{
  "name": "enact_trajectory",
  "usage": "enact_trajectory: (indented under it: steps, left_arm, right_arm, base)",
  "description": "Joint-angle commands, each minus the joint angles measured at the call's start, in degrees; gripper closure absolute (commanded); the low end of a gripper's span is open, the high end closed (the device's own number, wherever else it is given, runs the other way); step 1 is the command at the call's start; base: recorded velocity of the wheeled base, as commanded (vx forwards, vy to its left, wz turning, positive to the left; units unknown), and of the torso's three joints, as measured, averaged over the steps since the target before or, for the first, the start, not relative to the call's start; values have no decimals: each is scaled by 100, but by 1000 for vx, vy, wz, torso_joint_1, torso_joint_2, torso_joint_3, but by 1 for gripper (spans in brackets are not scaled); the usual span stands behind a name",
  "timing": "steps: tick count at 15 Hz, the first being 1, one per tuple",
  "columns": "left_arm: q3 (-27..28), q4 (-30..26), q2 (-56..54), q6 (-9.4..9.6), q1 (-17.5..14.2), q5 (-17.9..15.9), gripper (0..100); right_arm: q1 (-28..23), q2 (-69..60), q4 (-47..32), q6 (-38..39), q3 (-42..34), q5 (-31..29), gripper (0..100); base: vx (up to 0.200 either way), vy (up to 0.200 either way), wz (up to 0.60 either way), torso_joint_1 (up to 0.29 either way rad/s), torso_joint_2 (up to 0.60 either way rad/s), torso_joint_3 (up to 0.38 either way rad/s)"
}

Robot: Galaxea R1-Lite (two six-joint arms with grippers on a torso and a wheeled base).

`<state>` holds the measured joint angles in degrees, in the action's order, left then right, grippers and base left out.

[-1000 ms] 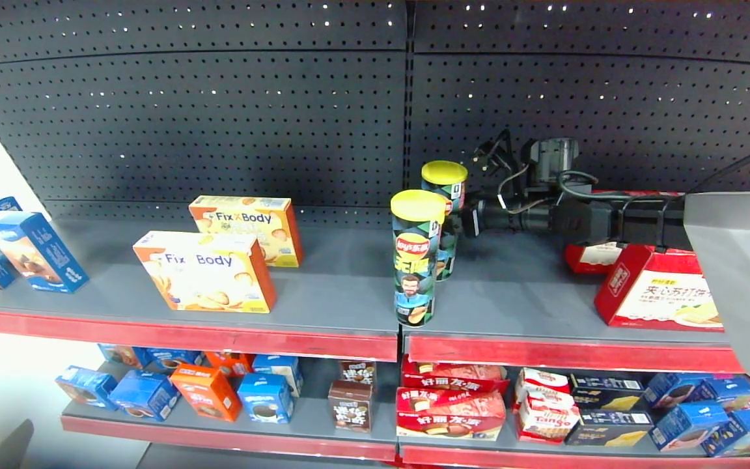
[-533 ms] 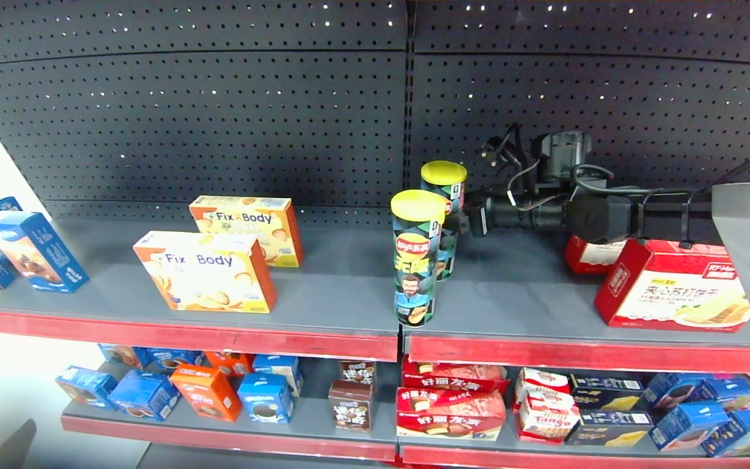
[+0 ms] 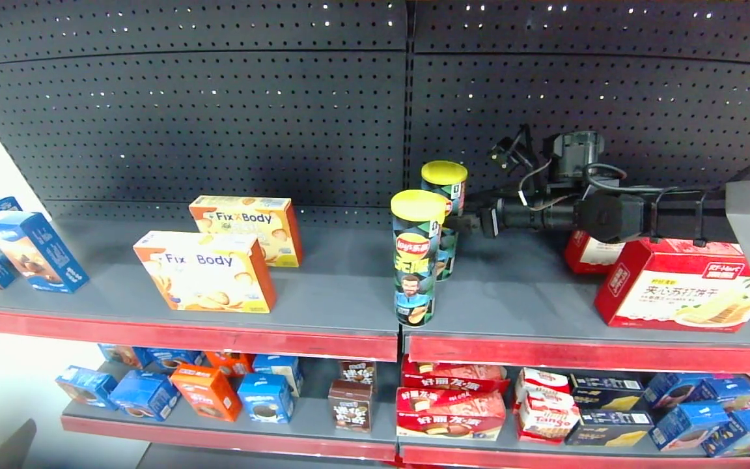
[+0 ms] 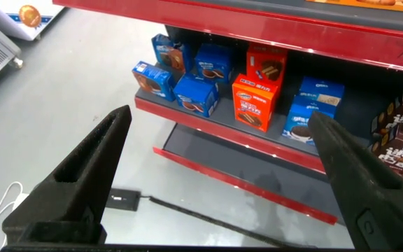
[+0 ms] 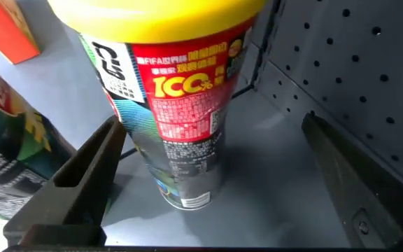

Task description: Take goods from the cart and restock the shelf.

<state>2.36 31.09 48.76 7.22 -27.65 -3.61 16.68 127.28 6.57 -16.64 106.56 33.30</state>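
Note:
Two tall chip cans with yellow lids stand on the grey upper shelf (image 3: 323,286): the front can (image 3: 416,257) near the edge and the rear can (image 3: 443,195) just behind it. My right gripper (image 3: 469,225) hangs level with the rear can's right side, open. In the right wrist view the rear can (image 5: 180,105) stands upright on the shelf ahead of the right gripper (image 5: 212,133), its fingers spread wide and clear of the can; the front can (image 5: 5,154) shows at the edge. My left gripper (image 4: 219,119) is open and holds nothing, low in front of the lower shelf.
Two orange-yellow biscuit boxes (image 3: 206,270) lie left of the cans, blue boxes (image 3: 33,251) at the far left. Red cracker boxes (image 3: 674,286) sit under my right arm. Bare shelf lies between cans and red boxes. Small snack boxes (image 4: 257,94) fill the lower shelf.
My right arm has drawn back to the right, away from the rear can, which stays standing. The red cracker box beneath the arm has come into fuller view.

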Motion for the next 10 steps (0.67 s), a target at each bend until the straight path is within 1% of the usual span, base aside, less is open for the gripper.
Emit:
enact_trajectory:
  steps: [1, 4, 6, 7, 8, 10]
  left_arm:
    - [1, 3, 10, -1, -4, 0, 0]
    - [1, 3, 10, 8, -39, 0, 0]
    - [1, -6, 10, 236, -74, 0, 0]
    - [1, -6, 10, 298, -109, -61, 0]
    - [-8, 3, 10, 307, -136, -175, 0]
    - [-8, -6, 10, 307, -180, -202, 0]
  right_arm:
    - [-42, -19, 2, -15, 5, 1, 0]
    - [-130, 25, 2, -59, 5, -8, 0]
    - [-191, 51, 2, -67, 5, -26, 0]
    - [-209, 60, 2, -67, 5, -26, 0]
    - [-235, 69, 2, -85, 14, -26, 0]
    - [-261, 69, 2, -85, 14, -26, 0]
  base:
    - [0, 0, 0, 0, 0, 0]
    - [0, 0, 0, 0, 0, 0]
    - [0, 0, 0, 0, 0, 0]
    - [0, 0, 0, 0, 0, 0]
    - [0, 0, 0, 0, 0, 0]
    - [0, 0, 0, 0, 0, 0]
